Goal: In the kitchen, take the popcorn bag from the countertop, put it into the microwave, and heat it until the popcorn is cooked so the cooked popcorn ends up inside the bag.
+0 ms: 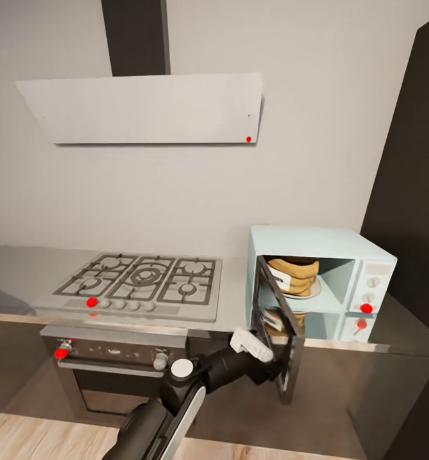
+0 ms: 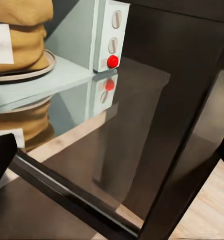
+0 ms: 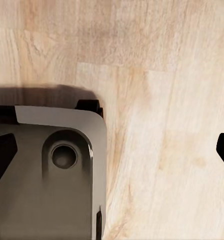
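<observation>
The left end effector (image 1: 279,365) sits against the outer face of the microwave door (image 1: 277,332), which stands swung out over the desk's front edge; whether its fingers are spread or pressed together I cannot tell (the door hides them). The step in hand looks like closing: push flat and steadily on the glass near its free edge, following the hinge arc, so the microwave (image 1: 319,281) does not slide on the desk (image 1: 22,268). The popcorn bag (image 1: 293,275) sits inside on the round plate. The left forearm reaches up and rightward, elbow low. The right end effector (image 3: 112,150) is spread, hanging over the wood floor (image 3: 162,60).
</observation>
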You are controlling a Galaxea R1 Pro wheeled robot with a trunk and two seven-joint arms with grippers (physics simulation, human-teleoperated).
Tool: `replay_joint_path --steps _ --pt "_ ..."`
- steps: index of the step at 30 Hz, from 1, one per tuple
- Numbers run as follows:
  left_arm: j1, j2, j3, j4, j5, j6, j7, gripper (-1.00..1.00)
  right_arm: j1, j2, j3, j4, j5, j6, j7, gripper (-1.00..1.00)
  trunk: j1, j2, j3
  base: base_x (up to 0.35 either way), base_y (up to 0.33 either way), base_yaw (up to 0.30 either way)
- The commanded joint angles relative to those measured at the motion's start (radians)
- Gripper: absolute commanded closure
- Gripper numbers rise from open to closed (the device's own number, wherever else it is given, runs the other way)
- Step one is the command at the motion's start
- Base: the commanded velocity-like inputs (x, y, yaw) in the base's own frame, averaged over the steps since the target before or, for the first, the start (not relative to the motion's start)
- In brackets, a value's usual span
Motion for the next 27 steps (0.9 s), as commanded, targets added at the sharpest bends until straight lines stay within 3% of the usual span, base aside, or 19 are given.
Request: replay_joint_path --steps 1,2,4,6,9,14,27 --pt "-0.001 -0.002 0.083 0.000 -0.007 0.003 0.003 -1.00 -0.001 -0.001 -0.009 0.003 0.009 -0.006 0.002 -1.00 0.000 -0.001 -0.001 0.068 0.000 0.000" --pt "-0.001 -0.002 0.065 0.000 -0.006 0.005 0.001 -1.00 -0.001 -0.001 -0.009 0.003 0.009 -0.006 0.002 -1.00 0.000 -0.001 -0.001 0.028 0.000 0.000" --pt "-0.001 -0.002 -0.015 0.000 -0.003 0.006 0.000 -1.00 -0.001 -0.001 -0.009 0.003 0.009 -0.006 0.001 -1.00 0.000 -0.001 -0.001 0.007 0.000 0.000" --pt "-0.001 -0.002 -0.042 0.000 0.012 0.007 0.000 -1.00 -0.001 -0.001 -0.009 0.003 0.009 -0.006 0.002 -1.00 0.000 -0.001 -0.001 0.000 0.000 0.000" --pt "-0.001 -0.002 -0.046 0.000 0.033 0.009 0.000 -1.00 -0.001 -0.001 -0.009 0.003 0.009 -0.006 0.002 -1.00 0.000 -0.001 -0.001 0.000 0.000 0.000" --pt "-0.001 -0.002 -0.053 0.005 0.033 0.007 0.005 -1.00 0.004 -0.003 -0.014 0.003 0.003 -0.012 -0.001 -1.00 0.000 -0.001 -0.001 0.000 0.000 0.000" --pt "0.001 0.015 -0.023 -0.050 0.062 0.067 0.051 -1.00 0.028 0.003 -0.009 0.003 0.011 -0.030 -0.001 -1.00 0.000 -0.001 -0.001 0.000 0.000 0.000"
